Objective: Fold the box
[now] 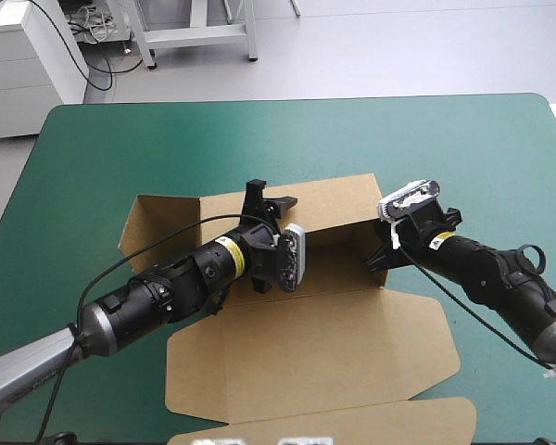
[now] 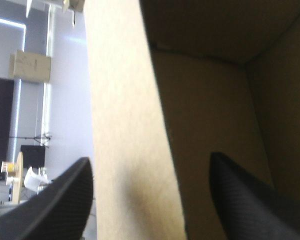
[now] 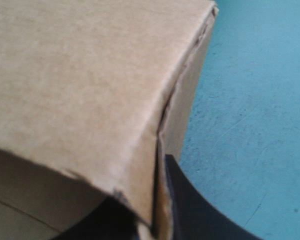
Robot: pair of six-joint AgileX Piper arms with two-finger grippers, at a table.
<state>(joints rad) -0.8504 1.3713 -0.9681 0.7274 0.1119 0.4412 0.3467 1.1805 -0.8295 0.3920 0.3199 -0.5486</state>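
The brown box point(image 1: 334, 343) lies mid-table, its back and side walls raised and its lid flat toward the near edge. My left gripper point(image 1: 271, 197) sits over the back wall. In the left wrist view the left gripper point(image 2: 151, 157) is open, its black fingers point(image 2: 55, 205) wide apart astride the upright wall point(image 2: 125, 100). My right gripper point(image 1: 380, 252) is at the box's right corner. In the right wrist view the right gripper point(image 3: 156, 200) is shut on the box point(image 3: 80, 75), with the right wall's edge pinched between its fingers point(image 3: 190, 200).
Bare teal-green cover point(image 1: 167, 139) surrounds the box on the far, left and right sides, and shows beside the corner point(image 3: 250, 100). The lid's front flap point(image 1: 352, 422) reaches almost to the table's near edge.
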